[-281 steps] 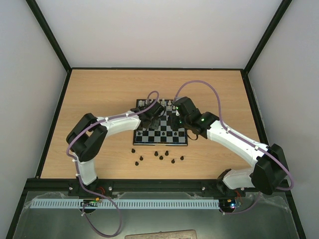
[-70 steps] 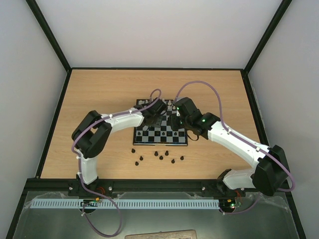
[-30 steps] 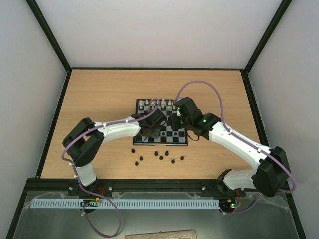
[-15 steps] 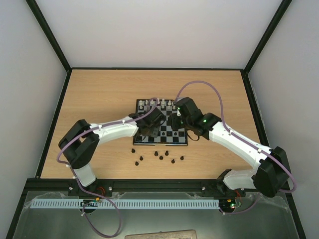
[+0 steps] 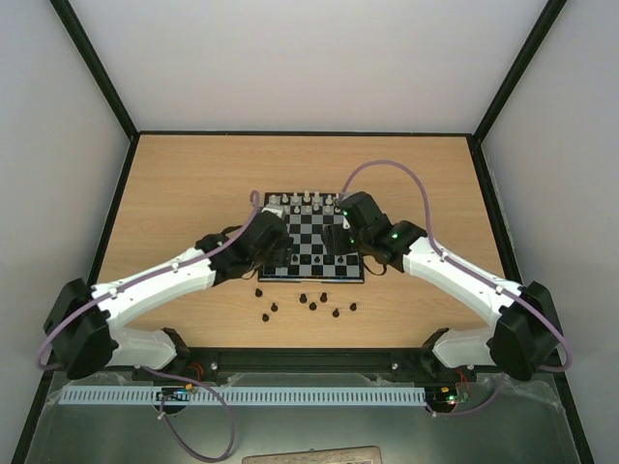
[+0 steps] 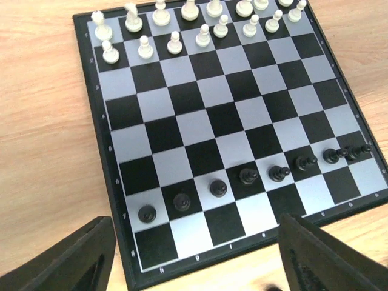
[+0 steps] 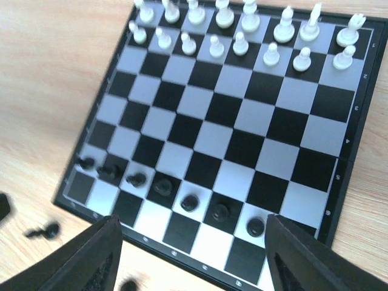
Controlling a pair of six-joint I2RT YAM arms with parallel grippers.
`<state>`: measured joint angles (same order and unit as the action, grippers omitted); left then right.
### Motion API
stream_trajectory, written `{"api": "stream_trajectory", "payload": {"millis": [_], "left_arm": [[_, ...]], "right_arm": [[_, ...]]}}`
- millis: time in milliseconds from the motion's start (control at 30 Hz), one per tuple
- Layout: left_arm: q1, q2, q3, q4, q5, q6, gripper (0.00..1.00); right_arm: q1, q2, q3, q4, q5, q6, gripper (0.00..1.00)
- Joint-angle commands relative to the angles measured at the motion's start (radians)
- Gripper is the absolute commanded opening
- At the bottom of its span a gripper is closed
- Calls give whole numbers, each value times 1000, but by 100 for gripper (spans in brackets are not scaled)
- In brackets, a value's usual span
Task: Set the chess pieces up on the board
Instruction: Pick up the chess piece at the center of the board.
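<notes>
The board (image 5: 311, 215) lies mid-table, white pieces along its far two rows. Several black chess pieces (image 6: 248, 176) stand in one row, second from the near edge, also visible in the right wrist view as a black row (image 7: 190, 202). More black chess pieces (image 5: 312, 306) lie loose on the wood in front of the board. My left gripper (image 5: 279, 253) hangs open above the board's near-left corner, fingers (image 6: 66, 260) wide apart and empty. My right gripper (image 5: 340, 244) hovers open over the near-right part, its fingers (image 7: 315, 254) holding nothing.
White chess pieces (image 6: 176, 42) fill the far rows. The wooden table (image 5: 193, 193) is ringed by a black frame (image 5: 116, 213). Two loose black pieces (image 7: 45, 230) show on the wood, one left of the right gripper's fingers and one between them. Both arms flank the board.
Both grippers have opened. The left arm has drawn back from over the board toward its near-left corner. The right arm has barely moved.
</notes>
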<state>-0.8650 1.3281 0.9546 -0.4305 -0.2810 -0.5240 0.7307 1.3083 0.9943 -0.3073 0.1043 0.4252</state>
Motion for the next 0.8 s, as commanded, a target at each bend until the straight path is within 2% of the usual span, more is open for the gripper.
{"api": "stream_trajectory", "payload": {"millis": [0,33,67,333,467,767], "left_arm": [[-4,-111,-76,35,19,5,82],[-4,-130,-89,45,29,1,97],[-3,-146,-97,53,32,-1,99],[-3,-211,-175,109,55,-22,99],[-3,-214,-210,131,62,-28,99],[-3,-249,-254,154,68,-28,100]], "right_arm": [[-1,-34,-72,-38,-39,38,78],[-1,-49,-89,-45,-39,50,98],[1,-66,-108,-56,-36,62,99],[2,-200,-268,-136,-24,193,99],[38,-238,-338,-132,-40,285,81],[176,-188,-385,-160,60,390,58]]}}
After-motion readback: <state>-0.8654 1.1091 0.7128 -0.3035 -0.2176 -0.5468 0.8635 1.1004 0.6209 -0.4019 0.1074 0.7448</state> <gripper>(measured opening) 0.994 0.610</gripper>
